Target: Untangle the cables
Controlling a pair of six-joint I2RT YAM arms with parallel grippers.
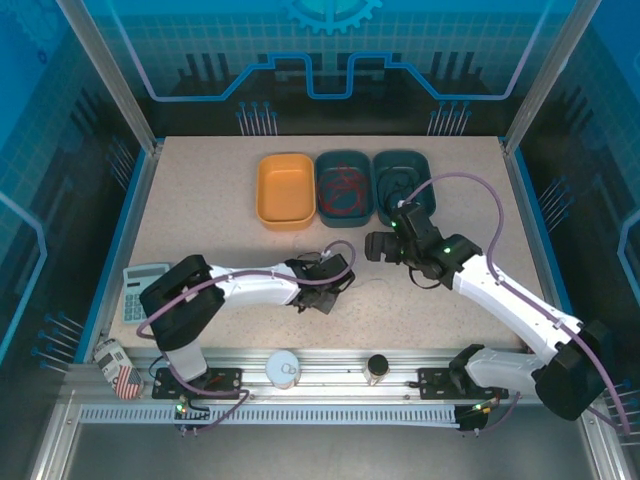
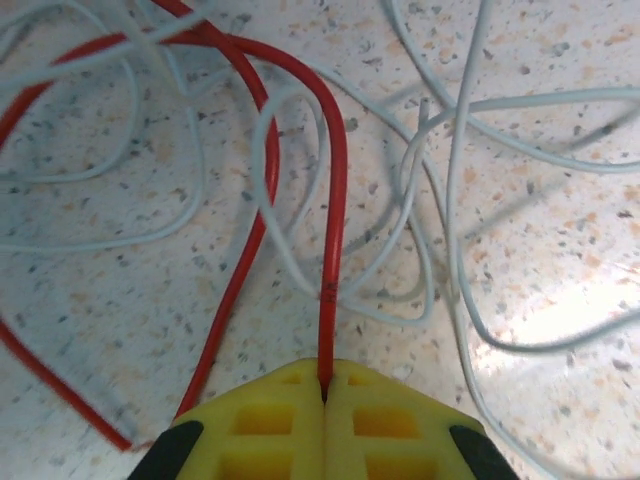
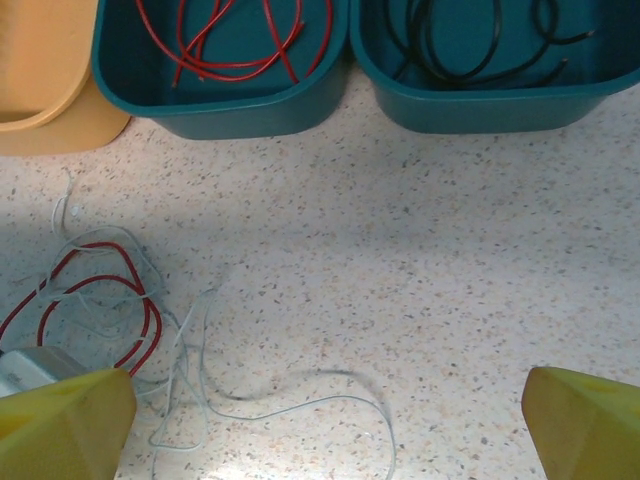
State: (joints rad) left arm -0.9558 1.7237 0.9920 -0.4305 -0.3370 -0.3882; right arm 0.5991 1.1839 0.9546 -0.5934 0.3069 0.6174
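Observation:
A red cable (image 2: 338, 200) loops across the speckled table, tangled with several pale white cables (image 2: 452, 200). My left gripper (image 2: 325, 388) is shut on the red cable, its yellow pads pinching one strand just above the table. In the top view the left gripper (image 1: 335, 280) sits mid-table. My right gripper (image 1: 378, 245) hovers to its right, nearer the bins. The right gripper (image 3: 330, 430) is open with nothing between its yellow fingers (image 3: 70, 420). Its camera shows the tangle's red loops (image 3: 100, 290) at lower left and a white cable (image 3: 300, 405) trailing right.
Three bins stand at the back: an orange one (image 1: 285, 160), a teal one (image 3: 230, 108) holding red cables (image 3: 230, 50), and a teal one (image 3: 480, 105) holding black cables (image 3: 480, 50). A calculator (image 1: 145, 290) lies at the left edge.

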